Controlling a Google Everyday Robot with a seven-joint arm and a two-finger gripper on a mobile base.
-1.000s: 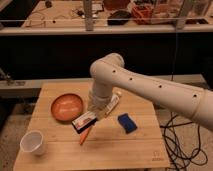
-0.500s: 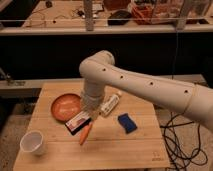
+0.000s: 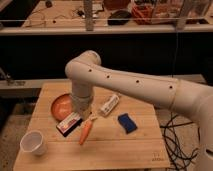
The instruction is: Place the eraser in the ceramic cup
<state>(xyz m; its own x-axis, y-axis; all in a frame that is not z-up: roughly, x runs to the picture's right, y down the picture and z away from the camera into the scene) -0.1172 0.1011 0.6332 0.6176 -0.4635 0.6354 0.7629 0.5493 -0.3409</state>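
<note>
Our gripper [image 3: 81, 111] hangs well above the bench [image 3: 131, 152], at the end of the bent white arm. The wrist hides its tip, but it is closed.

The eraser [image 3: 69, 123] is held above the bench in the gripper's tip, just below and to the left of the wrist as the camera sees it, with its white labelled face up and its dark sides showing. It looks close under the gripper, and the two touch. On the gripper's other side the carrot [image 3: 86, 131] lies on the bench below. The orange bowl [image 3: 60, 104] sits on the bench behind the eraser.

We judge the eraser light, firm with a little give, and grippy rather than slick. It should not be fragile. It is already held up in the gripper.

The ceramic cup [image 3: 33, 142] stands upright, well apart from the gripper towards the bench's near left corner. Its mouth is open and narrow, so we expect the eraser to go in end first.
</note>
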